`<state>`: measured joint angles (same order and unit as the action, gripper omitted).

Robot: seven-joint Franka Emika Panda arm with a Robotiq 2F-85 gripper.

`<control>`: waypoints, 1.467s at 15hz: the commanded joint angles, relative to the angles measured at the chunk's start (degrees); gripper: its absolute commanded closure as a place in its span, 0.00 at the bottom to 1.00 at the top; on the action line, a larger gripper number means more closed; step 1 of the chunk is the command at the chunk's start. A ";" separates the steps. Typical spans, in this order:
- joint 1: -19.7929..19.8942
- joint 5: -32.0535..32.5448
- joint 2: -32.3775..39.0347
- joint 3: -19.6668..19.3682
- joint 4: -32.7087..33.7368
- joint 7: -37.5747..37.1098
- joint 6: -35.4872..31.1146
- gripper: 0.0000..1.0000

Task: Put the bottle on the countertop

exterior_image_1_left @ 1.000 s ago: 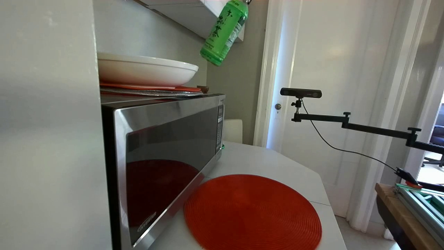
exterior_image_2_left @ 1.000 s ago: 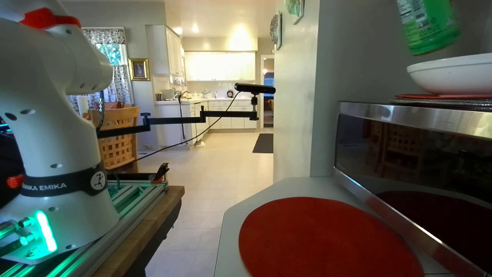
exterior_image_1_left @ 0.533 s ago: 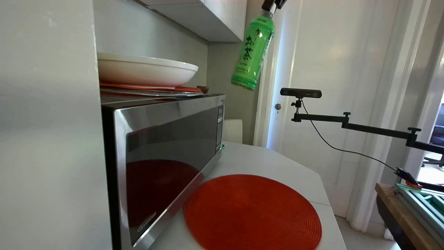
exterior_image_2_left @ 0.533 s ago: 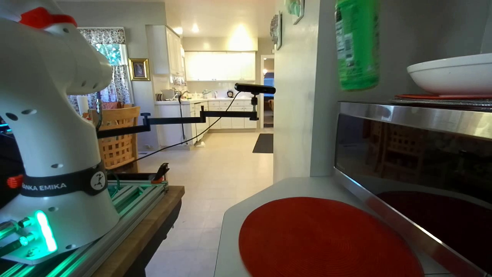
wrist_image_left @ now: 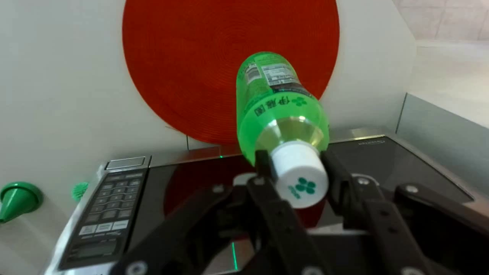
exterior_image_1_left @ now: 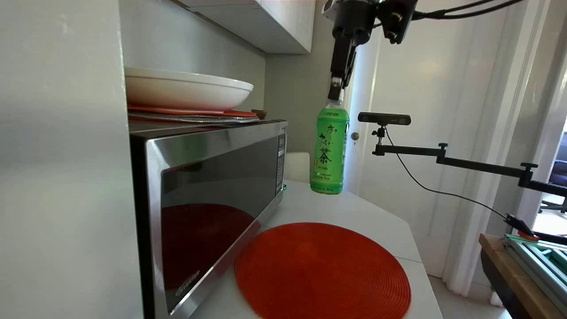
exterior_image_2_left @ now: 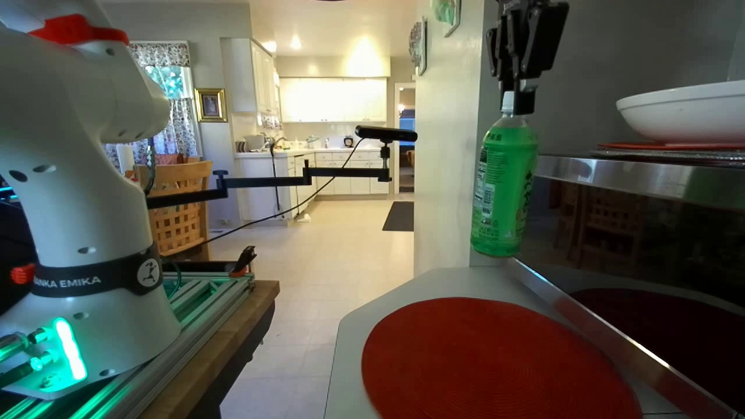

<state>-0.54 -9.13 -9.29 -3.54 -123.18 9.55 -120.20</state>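
The green tea bottle has a white cap. It hangs almost upright in the air above the countertop, in both exterior views point(exterior_image_1_left: 330, 153) point(exterior_image_2_left: 504, 186). In the wrist view the bottle point(wrist_image_left: 280, 99) points away from the fingers, in front of the red mat. My gripper point(exterior_image_1_left: 337, 88), also seen in an exterior view point(exterior_image_2_left: 518, 102), is shut on the bottle's neck and cap, one finger on each side in the wrist view point(wrist_image_left: 296, 158). The white countertop point(exterior_image_1_left: 372, 212) lies below; the bottle's base is apart from it. It also shows in an exterior view point(exterior_image_2_left: 349, 355).
A round red placemat point(exterior_image_1_left: 323, 270) covers much of the countertop. A microwave point(exterior_image_1_left: 212, 146) stands along the wall with a white bowl point(exterior_image_1_left: 190, 91) on top. A wall cabinet point(exterior_image_1_left: 252, 26) hangs above. A green cone point(wrist_image_left: 21, 200) lies near the microwave. A camera arm point(exterior_image_1_left: 407, 150) stands beyond.
The bottle has come down, away from the cabinet and bowl, and swung from tilted to nearly upright. The gripper, first out of view, now shows, holding the cap throughout.
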 commanded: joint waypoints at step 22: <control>8.09 3.36 11.42 -4.16 -9.93 -0.52 -26.59 0.88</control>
<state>6.46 -4.34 1.66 -7.05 -132.66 9.52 -145.60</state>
